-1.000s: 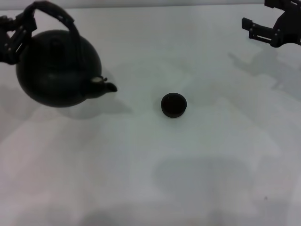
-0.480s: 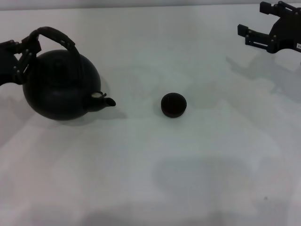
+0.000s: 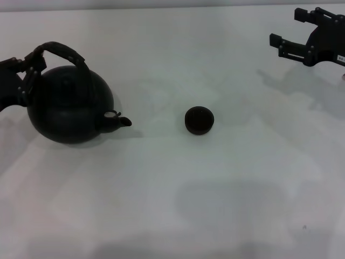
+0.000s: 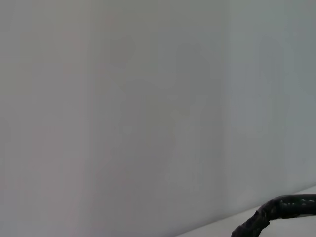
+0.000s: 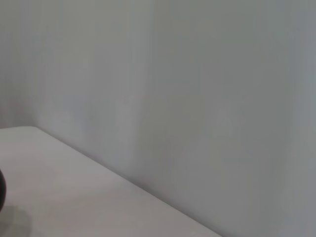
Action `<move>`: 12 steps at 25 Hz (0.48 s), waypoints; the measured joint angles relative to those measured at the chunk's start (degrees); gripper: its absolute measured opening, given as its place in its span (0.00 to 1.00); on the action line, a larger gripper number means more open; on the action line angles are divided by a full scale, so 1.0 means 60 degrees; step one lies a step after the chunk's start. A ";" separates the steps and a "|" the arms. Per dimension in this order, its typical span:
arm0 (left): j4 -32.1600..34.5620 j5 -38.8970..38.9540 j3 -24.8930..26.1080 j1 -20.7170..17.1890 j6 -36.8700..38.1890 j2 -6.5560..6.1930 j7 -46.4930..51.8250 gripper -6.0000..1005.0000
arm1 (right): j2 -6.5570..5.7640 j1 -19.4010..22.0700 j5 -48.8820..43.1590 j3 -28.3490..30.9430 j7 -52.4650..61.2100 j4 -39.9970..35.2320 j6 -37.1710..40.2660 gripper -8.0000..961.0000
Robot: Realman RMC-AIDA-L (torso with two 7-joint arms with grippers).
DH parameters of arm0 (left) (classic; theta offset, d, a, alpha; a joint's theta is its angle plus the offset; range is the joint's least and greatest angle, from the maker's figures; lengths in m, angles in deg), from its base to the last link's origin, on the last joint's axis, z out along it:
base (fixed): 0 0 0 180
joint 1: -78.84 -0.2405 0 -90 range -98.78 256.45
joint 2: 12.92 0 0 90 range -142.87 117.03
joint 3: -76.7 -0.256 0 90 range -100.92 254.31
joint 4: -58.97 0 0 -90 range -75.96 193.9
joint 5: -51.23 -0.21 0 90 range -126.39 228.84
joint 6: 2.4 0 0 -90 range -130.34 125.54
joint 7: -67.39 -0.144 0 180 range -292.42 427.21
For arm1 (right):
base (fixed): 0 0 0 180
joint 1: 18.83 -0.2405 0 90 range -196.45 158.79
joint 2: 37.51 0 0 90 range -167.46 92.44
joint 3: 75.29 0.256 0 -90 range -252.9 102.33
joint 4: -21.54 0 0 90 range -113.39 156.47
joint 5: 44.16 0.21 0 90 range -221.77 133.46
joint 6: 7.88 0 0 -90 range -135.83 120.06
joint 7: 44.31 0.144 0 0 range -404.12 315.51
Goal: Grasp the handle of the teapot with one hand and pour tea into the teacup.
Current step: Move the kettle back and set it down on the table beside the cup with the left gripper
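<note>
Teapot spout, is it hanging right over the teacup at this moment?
No, in the head view the teapot spout ends well short of the teacup, with bare table between them.

A plain white table (image 3: 226, 205) meets a bare pale grey wall (image 4: 148, 98).

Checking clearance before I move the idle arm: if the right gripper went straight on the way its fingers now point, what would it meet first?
The right gripper, open at the table's far right, points left across the far table. That line looks free; the teacup lies nearer, though depth is unclear.
</note>
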 joint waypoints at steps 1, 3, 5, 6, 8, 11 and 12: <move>-0.0111 0.0074 0.0014 0.0017 0.0001 -0.0007 -0.0117 0.12 | -0.0001 -0.0001 0.0001 0.0000 -0.0006 0.0000 -0.0022 0.88; -0.0307 0.0184 0.0097 0.0033 0.0002 -0.0008 -0.0360 0.12 | -0.0002 -0.0003 0.0001 0.0000 -0.0010 0.0000 -0.0042 0.88; -0.0457 0.0269 0.0198 0.0033 0.0004 0.0007 -0.0620 0.12 | -0.0003 -0.0004 0.0001 -0.0006 -0.0010 0.0000 -0.0055 0.88; -0.0539 0.0309 0.0231 0.0034 0.0005 0.0011 -0.0746 0.12 | -0.0003 -0.0001 0.0001 -0.0011 -0.0010 0.0000 -0.0071 0.88; -0.0716 0.0419 0.0261 0.0043 0.0004 0.0011 -0.0981 0.12 | -0.0003 0.0006 0.0001 -0.0013 -0.0003 0.0000 -0.0107 0.88; -0.1042 0.0665 0.0271 0.0068 -0.0029 0.0009 -0.1432 0.12 | -0.0002 0.0021 0.0001 -0.0014 0.0024 0.0000 -0.0133 0.88; -0.1120 0.0707 0.0271 0.0079 -0.0043 0.0008 -0.1518 0.12 | -0.0003 0.0023 0.0001 -0.0015 0.0034 0.0000 -0.0146 0.88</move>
